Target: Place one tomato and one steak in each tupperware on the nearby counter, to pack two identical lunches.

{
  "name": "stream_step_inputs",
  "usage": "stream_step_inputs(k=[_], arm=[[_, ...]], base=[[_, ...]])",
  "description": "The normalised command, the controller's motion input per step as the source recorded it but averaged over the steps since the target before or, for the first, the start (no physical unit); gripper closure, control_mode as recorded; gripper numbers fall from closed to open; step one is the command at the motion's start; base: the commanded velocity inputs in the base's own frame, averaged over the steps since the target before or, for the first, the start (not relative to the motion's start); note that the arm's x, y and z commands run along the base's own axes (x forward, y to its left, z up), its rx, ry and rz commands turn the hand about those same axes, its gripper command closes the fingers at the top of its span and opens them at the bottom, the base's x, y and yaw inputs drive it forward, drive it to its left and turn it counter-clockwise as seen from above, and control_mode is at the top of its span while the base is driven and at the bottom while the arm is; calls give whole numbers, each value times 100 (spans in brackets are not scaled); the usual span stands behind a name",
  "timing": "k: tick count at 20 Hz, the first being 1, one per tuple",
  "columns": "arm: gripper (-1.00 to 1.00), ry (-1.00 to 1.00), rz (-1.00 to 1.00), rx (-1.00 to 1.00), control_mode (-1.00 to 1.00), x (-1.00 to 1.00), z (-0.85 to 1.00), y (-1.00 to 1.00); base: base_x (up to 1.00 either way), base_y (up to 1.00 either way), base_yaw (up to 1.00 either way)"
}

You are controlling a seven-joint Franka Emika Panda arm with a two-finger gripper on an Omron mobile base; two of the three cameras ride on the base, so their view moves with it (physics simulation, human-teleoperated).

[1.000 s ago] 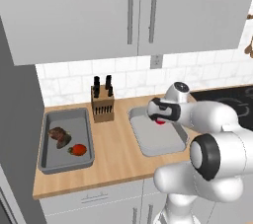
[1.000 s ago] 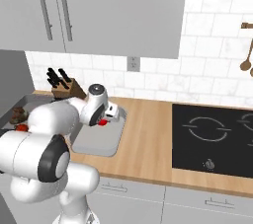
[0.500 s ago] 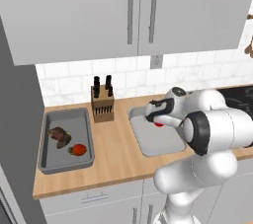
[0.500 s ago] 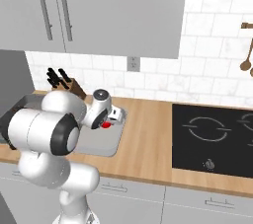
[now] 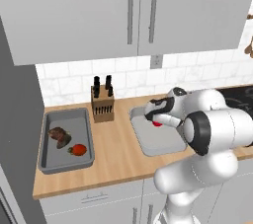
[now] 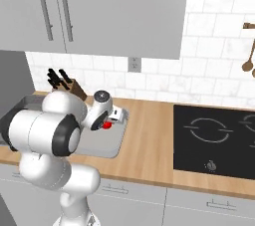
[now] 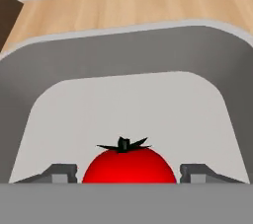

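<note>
Now the gripper (image 7: pixel 128 174) hangs low over the right tupperware (image 5: pixel 143 141), its jaws newly spread apart beside the tomato (image 7: pixel 129 165), which looks released there; a steak is likely next.

White tiled wall (image 6: pixel 219 31), grey cabinets (image 5: pixel 123 16)

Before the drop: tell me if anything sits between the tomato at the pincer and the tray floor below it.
Nothing visible does. The tomato sits between the pincer's fingertips above the right tray, whose pale floor is bare. The other tomato and steak lie in the left tray.
</note>
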Motion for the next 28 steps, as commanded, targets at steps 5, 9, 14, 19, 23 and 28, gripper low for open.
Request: stream_step_inputs(k=[5,9,14,19,23,28], arm=[[-100,-24,0,0,-100,-68,89,0],[-100,-24,0,0,-100,-95,91,0],[-100,-25,0,0,-100,-100,96,0],[-100,-6,0,-4,-100,-93,66,3],[-100,0,0,-9,-100,-67,66,9],[-100,0,0,-7,-100,-75,14,9]], base=[[0,0,0],[0,0,0],[0,0,0],[0,0,0],[0,0,0],[0,0,0]])
